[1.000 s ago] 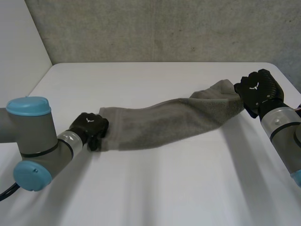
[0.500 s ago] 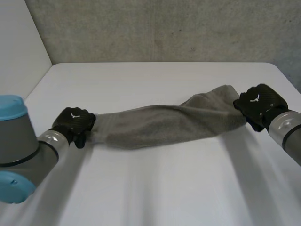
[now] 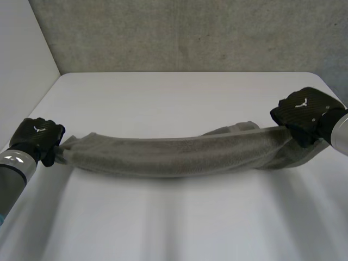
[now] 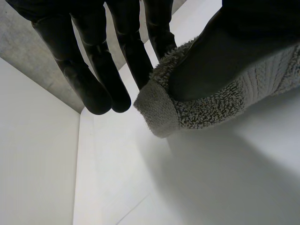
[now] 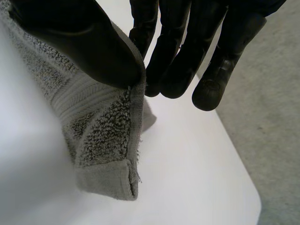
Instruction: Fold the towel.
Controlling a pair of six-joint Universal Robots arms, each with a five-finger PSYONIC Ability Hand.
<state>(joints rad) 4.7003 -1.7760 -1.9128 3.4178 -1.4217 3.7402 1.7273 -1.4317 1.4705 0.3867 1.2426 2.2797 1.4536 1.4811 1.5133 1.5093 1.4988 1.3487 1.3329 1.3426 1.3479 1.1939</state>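
Note:
A grey towel (image 3: pixel 174 155) hangs stretched in a long sagging band between my two hands, low over the white table (image 3: pixel 179 98). At the band's left end, by the table's left edge, my left hand (image 3: pixel 35 136) is shut on it. There the thumb presses the towel's corner (image 4: pixel 201 112) against the fingers (image 4: pixel 93 79). At the right end my right hand (image 3: pixel 302 111) is shut on the towel too. Its thumb lies over the cloth (image 5: pixel 98 136) beside the fingers (image 5: pixel 178 56), and a hemmed corner hangs below the grip.
A concrete wall (image 3: pixel 185 32) stands behind the table. The table's right edge, with grey floor (image 5: pixel 267 122) beyond it, runs close to my right hand. A pale wall (image 4: pixel 33 154) lies past the left edge.
My left hand has closed on the towel's left end and pulled it out to the table's left edge. The towel went from a shorter, twisted band to a longer, straighter one.

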